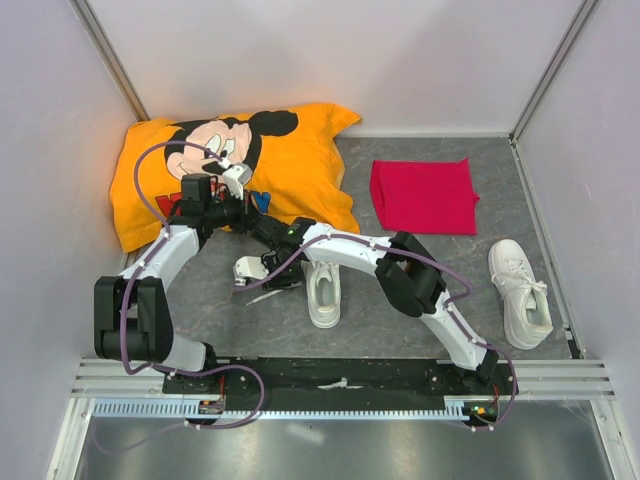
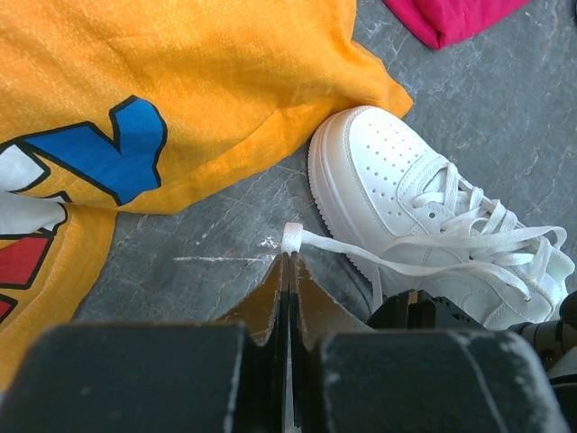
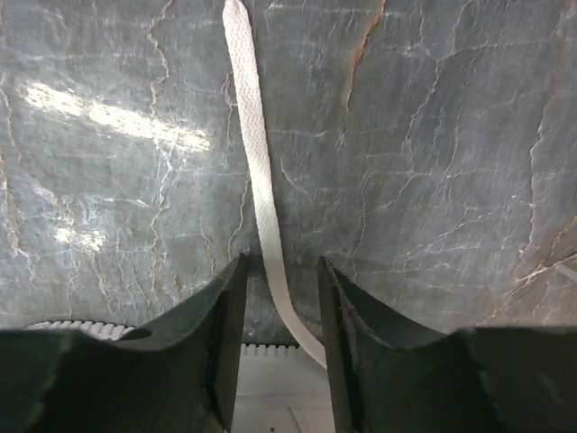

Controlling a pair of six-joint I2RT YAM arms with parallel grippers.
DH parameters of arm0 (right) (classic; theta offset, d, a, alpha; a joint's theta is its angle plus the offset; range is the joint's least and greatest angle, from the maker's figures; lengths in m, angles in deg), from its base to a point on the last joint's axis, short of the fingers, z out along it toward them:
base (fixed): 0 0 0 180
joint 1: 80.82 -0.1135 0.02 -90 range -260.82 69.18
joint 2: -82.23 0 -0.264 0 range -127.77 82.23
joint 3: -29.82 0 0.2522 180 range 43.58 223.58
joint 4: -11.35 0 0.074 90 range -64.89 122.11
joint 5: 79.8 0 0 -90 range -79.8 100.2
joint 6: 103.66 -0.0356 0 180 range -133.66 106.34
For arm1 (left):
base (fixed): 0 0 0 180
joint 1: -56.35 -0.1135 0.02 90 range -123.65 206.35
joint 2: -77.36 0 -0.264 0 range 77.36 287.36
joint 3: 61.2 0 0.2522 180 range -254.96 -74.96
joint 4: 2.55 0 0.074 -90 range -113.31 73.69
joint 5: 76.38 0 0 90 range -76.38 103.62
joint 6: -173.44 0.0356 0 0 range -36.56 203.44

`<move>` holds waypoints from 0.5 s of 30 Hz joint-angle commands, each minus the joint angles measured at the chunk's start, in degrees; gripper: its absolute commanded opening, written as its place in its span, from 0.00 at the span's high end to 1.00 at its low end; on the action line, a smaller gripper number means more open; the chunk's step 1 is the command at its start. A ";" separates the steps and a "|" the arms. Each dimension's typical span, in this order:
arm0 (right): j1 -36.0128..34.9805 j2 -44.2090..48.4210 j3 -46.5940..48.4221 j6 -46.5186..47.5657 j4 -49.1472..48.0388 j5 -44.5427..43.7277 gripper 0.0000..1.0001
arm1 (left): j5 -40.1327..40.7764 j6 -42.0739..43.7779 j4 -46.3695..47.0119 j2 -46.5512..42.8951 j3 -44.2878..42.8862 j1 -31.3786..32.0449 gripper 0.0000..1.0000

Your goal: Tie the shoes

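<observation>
The left tool (image 2: 290,262) is pressed together on the tip of a lace (image 2: 407,247). The white end sticks up just past its fingertips, and the lace runs off to the right into the shoe (image 2: 388,171). The shoe's toe lies just beside a corner of the pillow (image 2: 180,81). Its heel is cut off at the right edge of that view, and a dark part of the other arm hides its near side.

The right tool (image 3: 279,266) is spread. A flat white strand (image 3: 257,153) runs over the grey worktop (image 1: 370,322) and passes between its fingers without being pinched. The strand's far end leaves the top edge of the view and its near end vanishes under the tool, so I cannot tell which lace it belongs to.

From above, both wrists crowd together just left of the shoe and in front of the pillow. They overlap, and their tips are hard to separate there — the pale block beside the shoe is probably the right wrist. The right forearm crosses over the shoe's far end.

The second shoe (image 1: 520,292) stands well apart at the right, near the side wall, with its laces loose. A red cloth (image 1: 423,195) lies flat beyond the two shoes, beside the pillow.
</observation>
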 commanded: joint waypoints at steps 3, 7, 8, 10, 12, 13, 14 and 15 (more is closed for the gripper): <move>-0.23 -2.82 1.32 2.33 1.04 -1.45 0.66 | -1.83 -1.17 2.19 -0.10 -2.33 -0.02 0.98; -0.23 -3.52 0.96 3.38 1.48 -0.74 0.83 | -1.83 -1.00 2.46 -0.01 -2.50 -0.02 0.99; -0.15 -3.87 1.05 3.38 1.74 -0.74 0.88 | -1.92 -0.91 2.37 -0.01 -2.50 -0.11 0.98; -0.15 -3.79 2.10 2.77 1.83 -0.92 1.00 | -1.83 -0.91 2.37 -0.10 -2.42 -0.02 0.98; -0.23 -3.09 3.67 1.72 1.83 -0.48 1.00 | -1.92 -0.91 2.46 -0.36 -2.24 -0.02 0.98; -0.23 -2.65 4.38 1.10 1.83 -0.13 1.00 | -2.09 -0.91 2.46 -0.36 -2.24 -0.02 0.98; -0.23 -1.69 5.09 -0.29 1.83 0.31 1.00 | -2.18 -0.91 2.37 -0.54 -2.24 -0.11 0.98; -0.23 -1.16 6.40 -1.09 1.83 1.09 1.00 | -2.27 -0.99 2.37 -0.54 -2.24 -0.02 0.98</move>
